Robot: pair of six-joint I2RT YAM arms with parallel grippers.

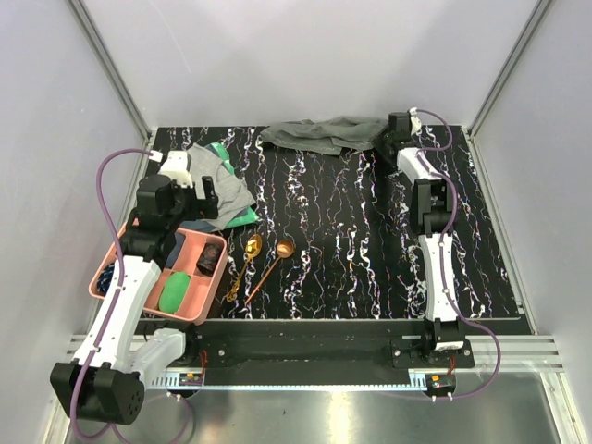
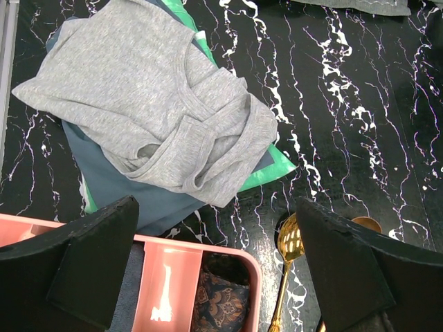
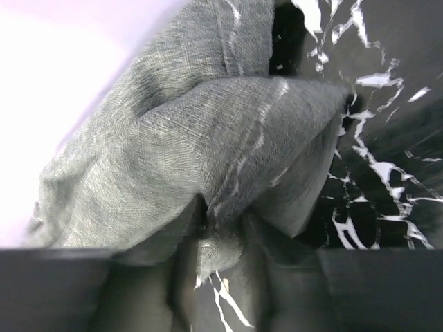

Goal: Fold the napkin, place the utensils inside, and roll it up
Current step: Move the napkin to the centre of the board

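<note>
Right tool (image 1: 382, 141) is at the far right end of the surface (image 1: 370, 240), its jaws drawn narrow on a fold of the napkin (image 1: 319, 134). In the wrist view, dark grey fabric is bunched between the fingers of the right tool (image 3: 214, 263). The rest of the napkin (image 3: 208, 138) lies crumpled, trailing to the left of this tool along the far edge. Left tool (image 1: 208, 190) has its jaws wide and holds nothing. Directly ahead of the left tool (image 2: 216, 207) lies a light grey cloth (image 2: 152, 104). A pink tray (image 2: 242, 252) sits under it. The gold spoon (image 1: 242, 268) and copper spoon (image 1: 268, 273) lie side by side just to its right, well apart from the napkin.
</note>
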